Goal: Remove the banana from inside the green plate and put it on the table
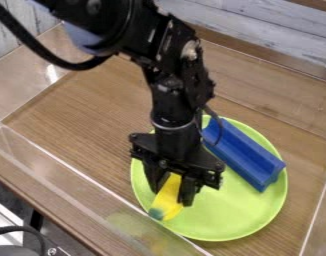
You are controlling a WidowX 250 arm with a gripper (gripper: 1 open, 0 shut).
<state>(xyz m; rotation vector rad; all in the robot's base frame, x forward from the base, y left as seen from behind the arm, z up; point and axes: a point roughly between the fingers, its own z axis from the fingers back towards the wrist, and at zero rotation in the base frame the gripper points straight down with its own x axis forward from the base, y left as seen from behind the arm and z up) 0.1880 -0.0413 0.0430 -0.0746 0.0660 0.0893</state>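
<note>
A small yellow banana (165, 200) lies at the front left of the lime-green plate (259, 210), its lower tip near the plate's rim. My black gripper (175, 187) points straight down over it, with the fingers shut on the banana's upper end. The banana's top part is hidden between the fingers. The plate rests on the brown wood-grain table (86, 110).
A blue block (246, 155) lies on the right half of the plate, just behind and right of the gripper. Clear acrylic walls (46, 190) edge the table at the front and left. My dark arm (139, 40) reaches in from the upper left.
</note>
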